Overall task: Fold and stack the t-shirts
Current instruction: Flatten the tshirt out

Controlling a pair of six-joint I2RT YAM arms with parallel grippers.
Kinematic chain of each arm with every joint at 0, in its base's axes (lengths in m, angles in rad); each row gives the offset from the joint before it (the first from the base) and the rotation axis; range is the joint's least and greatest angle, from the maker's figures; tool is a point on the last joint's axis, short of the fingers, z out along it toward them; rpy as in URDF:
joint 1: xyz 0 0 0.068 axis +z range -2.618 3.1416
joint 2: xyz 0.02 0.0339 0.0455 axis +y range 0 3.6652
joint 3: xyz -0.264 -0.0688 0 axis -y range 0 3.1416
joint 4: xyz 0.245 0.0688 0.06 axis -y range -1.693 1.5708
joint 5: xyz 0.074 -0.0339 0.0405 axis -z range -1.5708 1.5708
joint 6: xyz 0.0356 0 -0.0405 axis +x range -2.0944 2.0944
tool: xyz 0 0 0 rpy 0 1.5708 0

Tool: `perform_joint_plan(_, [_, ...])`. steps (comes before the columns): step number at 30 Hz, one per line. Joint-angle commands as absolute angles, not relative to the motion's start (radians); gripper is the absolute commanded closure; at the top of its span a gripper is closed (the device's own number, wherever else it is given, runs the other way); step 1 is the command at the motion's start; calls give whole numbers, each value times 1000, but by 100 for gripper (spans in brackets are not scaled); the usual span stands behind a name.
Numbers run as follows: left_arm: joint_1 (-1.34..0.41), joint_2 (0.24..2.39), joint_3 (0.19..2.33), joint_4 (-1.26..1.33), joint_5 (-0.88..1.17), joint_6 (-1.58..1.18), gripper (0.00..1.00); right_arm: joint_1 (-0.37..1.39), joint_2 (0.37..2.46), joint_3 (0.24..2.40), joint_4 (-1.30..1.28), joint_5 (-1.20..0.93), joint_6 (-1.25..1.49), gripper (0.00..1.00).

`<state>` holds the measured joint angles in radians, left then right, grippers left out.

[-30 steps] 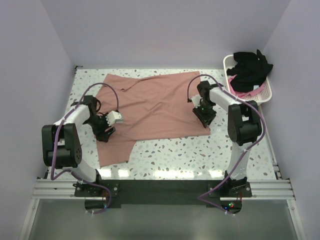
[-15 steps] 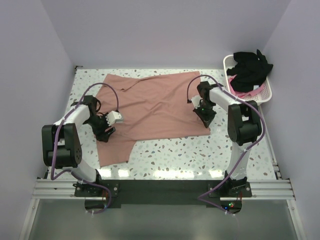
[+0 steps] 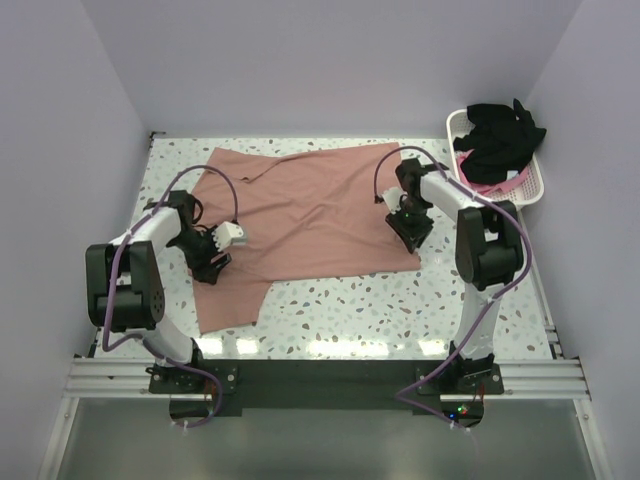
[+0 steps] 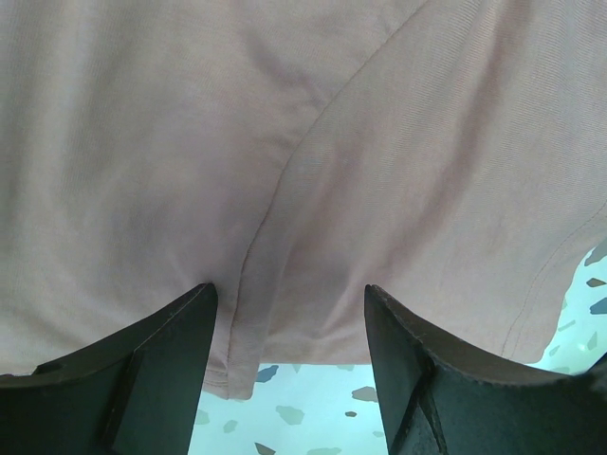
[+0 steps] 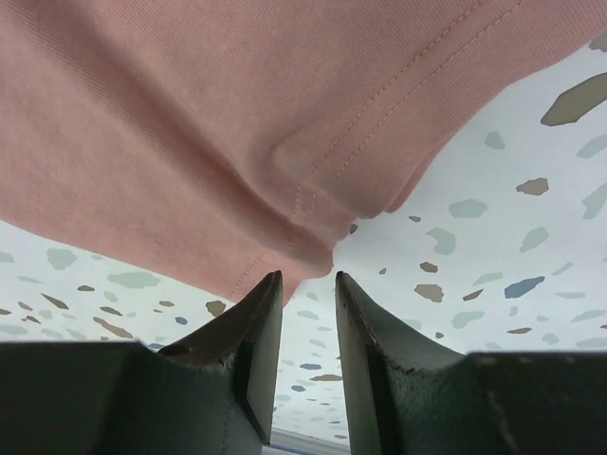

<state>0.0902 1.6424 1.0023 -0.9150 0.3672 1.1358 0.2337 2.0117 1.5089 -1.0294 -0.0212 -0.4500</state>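
Note:
A dusty salmon-pink t-shirt (image 3: 310, 210) lies spread flat on the speckled table. My left gripper (image 3: 208, 265) sits low at its left edge. In the left wrist view (image 4: 289, 289) the jaws are wide open, with the shirt's hem (image 4: 285, 142) lying between them. My right gripper (image 3: 412, 235) is at the shirt's right edge. In the right wrist view (image 5: 308, 275) its jaws stand a narrow gap apart, and the stitched hem corner (image 5: 190, 114) is just at the tips. A black t-shirt (image 3: 500, 135) and a brighter pink one (image 3: 510, 186) lie in the basket.
The white lattice basket (image 3: 453, 125) stands at the far right corner against the wall. Purple walls close in the table on the left, back and right. Bare speckled table (image 3: 340, 305) lies between the shirt and the arms' bases.
My right gripper has stayed in place at the shirt's right edge. The left arm and the shirt have barely moved.

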Motion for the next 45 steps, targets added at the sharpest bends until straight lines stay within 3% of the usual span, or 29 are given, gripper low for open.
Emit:
perform_joint_plan(1, [92,1646,1043,-919,388,1135,31,229,2037,1534,-1055,-41,-474,66])
perform_joint_plan(9, [92,1649,1039,-916,385,1138,31,222,2043,1506,-1046,-48,-485,70])
perform_joint_plan(19, [92,1651,1039,-911,385,1143,31,221,1996,1563,-1106,-69,-477,100])
perform_joint_plan(30, [92,1664,1028,-890,368,1129,32,219,1997,1719,-1232,-61,-500,100])
perform_joint_plan(45, [94,1693,1022,-862,341,1092,33,215,2164,1805,-1121,-6,-436,100])
